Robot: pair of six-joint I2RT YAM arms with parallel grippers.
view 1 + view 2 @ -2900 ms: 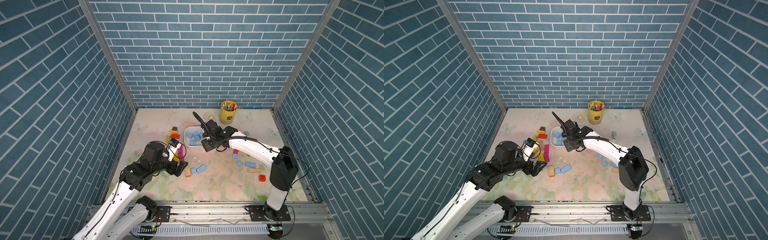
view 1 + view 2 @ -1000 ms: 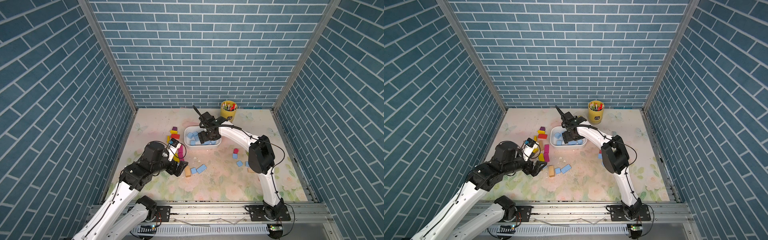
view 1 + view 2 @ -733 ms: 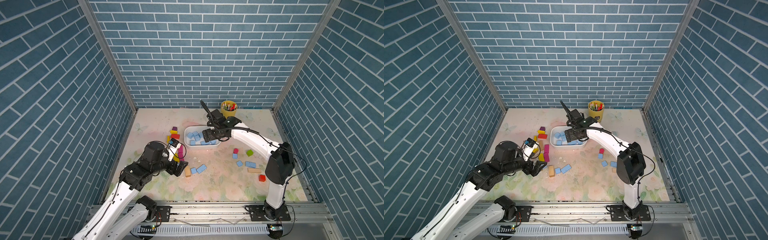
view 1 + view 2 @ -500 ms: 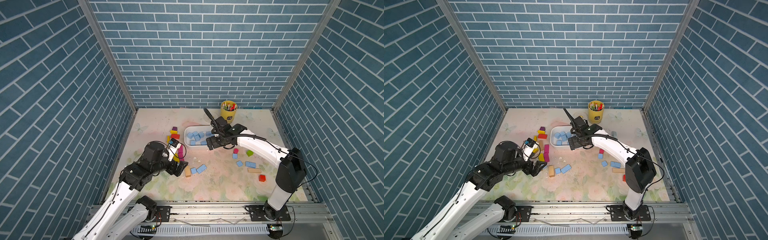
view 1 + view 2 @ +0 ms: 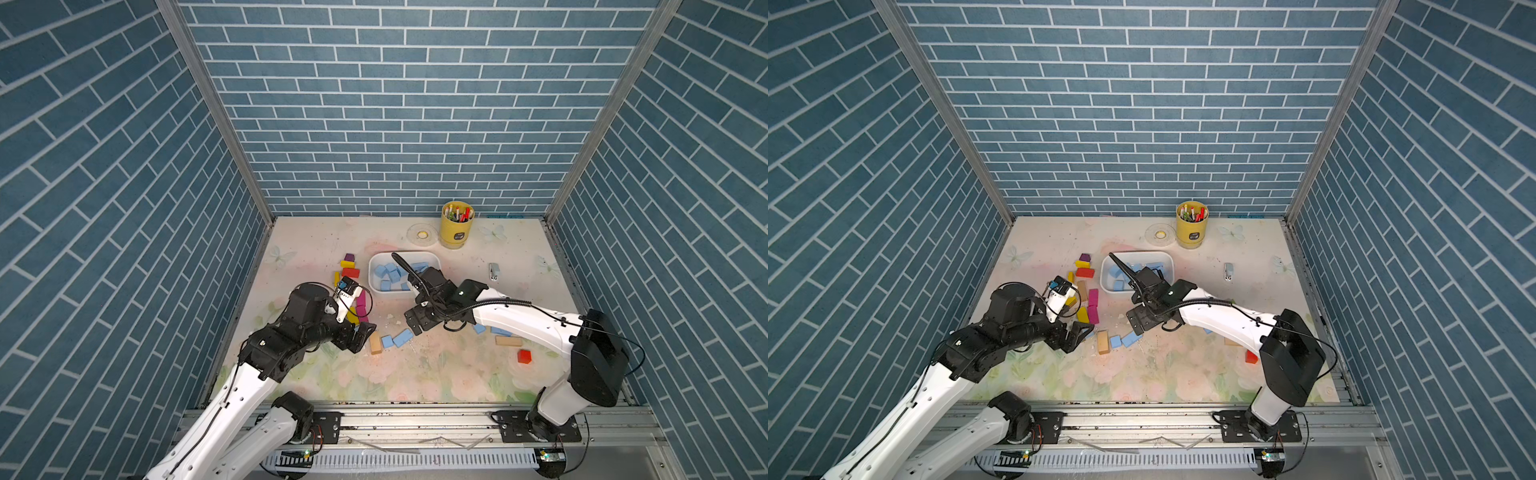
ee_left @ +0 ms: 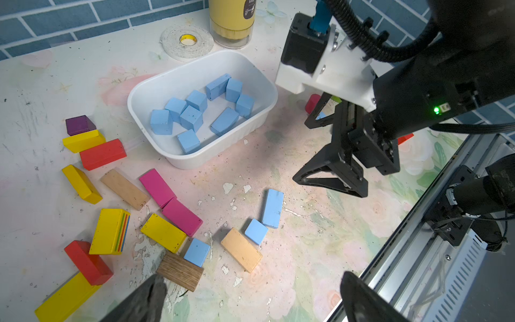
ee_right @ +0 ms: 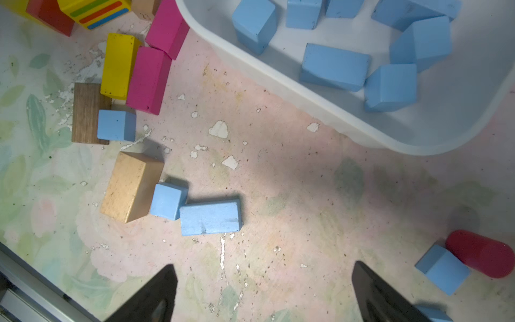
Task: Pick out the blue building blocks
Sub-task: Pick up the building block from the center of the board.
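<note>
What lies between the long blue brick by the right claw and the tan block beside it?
A small blue cube, seemingly touching both the tan block and the long blue brick. The right wrist view shows it best; the left wrist view agrees.

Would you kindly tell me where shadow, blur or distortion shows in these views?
Right wrist view: soft shadow on the table beside the white tray; left wrist view: left gripper blurred near the lens; both top views: wide-angle splay of the walls.
</note>
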